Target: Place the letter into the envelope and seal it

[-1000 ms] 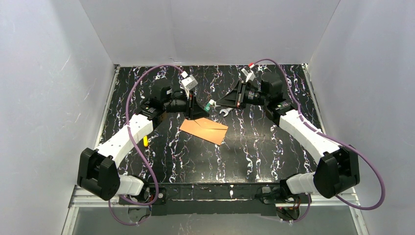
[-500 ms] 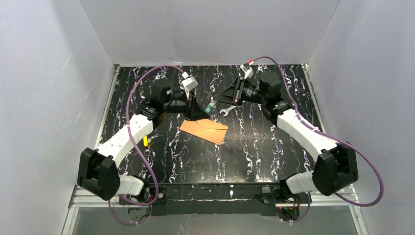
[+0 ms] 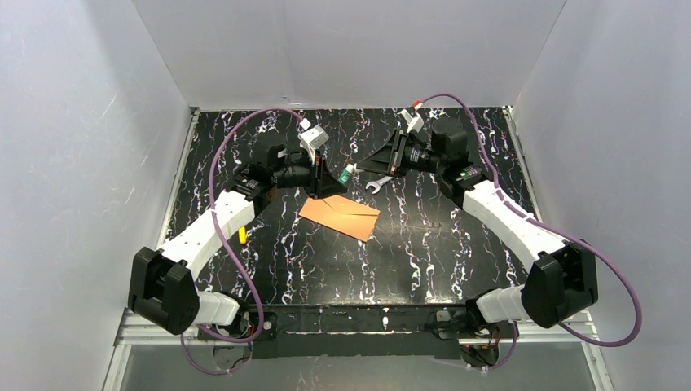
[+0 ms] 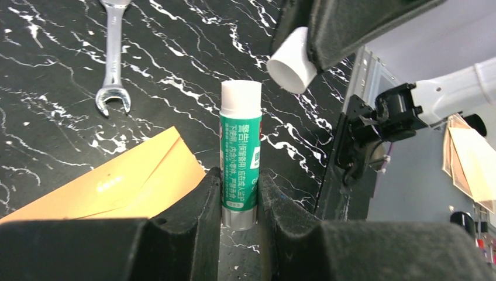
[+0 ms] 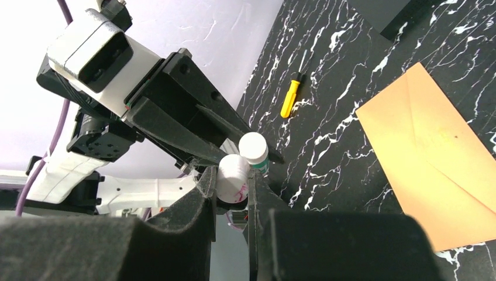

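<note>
Pincers are held close together above the back of the table (image 3: 440, 244): the left pincer (image 4: 238, 181) is closed narrowly on the lower body of an upright green glue stick (image 4: 240, 146), and the right pincer (image 5: 232, 178) is clamped on its white cap (image 5: 234, 171). Below them the envelope (image 3: 340, 215) lies flat on the table, its flap down. The letter is seen in no view and is judged to be inside already. Over the last second the right pincer has been drawn a little up and away from the left, so the cap is now apart from the stick's bared white top. Gluing the flap is thus judged the step at hand. A wrench (image 4: 114, 52) and a screwdriver (image 5: 289, 96) lie untouched nearby.
</note>
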`<state>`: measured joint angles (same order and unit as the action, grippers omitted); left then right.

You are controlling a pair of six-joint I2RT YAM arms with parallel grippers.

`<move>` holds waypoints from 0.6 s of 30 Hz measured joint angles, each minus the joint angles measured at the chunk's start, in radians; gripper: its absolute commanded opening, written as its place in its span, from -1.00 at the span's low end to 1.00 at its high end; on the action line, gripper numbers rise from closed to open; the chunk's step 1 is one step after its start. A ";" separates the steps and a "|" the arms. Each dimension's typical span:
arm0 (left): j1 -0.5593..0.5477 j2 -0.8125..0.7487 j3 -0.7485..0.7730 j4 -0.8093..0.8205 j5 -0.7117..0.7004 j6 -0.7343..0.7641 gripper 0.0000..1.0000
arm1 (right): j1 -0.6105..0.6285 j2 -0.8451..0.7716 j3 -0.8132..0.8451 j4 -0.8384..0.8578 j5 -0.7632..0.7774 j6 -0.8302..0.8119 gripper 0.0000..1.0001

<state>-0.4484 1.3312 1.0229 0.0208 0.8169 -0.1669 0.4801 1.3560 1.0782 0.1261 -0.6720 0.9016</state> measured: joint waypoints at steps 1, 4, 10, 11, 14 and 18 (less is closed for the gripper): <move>0.000 -0.001 0.000 -0.001 -0.018 -0.001 -1.00 | 0.000 -0.002 0.005 -0.019 0.007 -0.011 -0.97; 0.000 -0.002 0.000 0.004 -0.037 -0.011 -1.00 | 0.000 -0.004 0.023 -0.064 0.022 -0.040 -0.97; 0.000 -0.002 0.000 0.025 -0.010 -0.029 -1.00 | 0.000 -0.004 0.026 -0.065 0.038 -0.035 -0.97; 0.000 -0.002 0.000 0.028 -0.002 -0.030 -1.00 | 0.000 -0.003 0.026 -0.063 0.041 -0.033 -0.97; 0.000 -0.002 0.000 0.032 0.021 -0.032 -1.00 | 0.000 0.004 0.026 -0.043 0.045 -0.018 -0.97; 0.002 -0.002 0.000 0.031 0.037 -0.035 -1.00 | 0.000 0.023 0.026 -0.015 0.040 0.007 -0.97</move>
<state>-0.4461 1.3293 1.0233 0.0521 0.8536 -0.2024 0.4801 1.3792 1.1046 0.1108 -0.6323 0.9085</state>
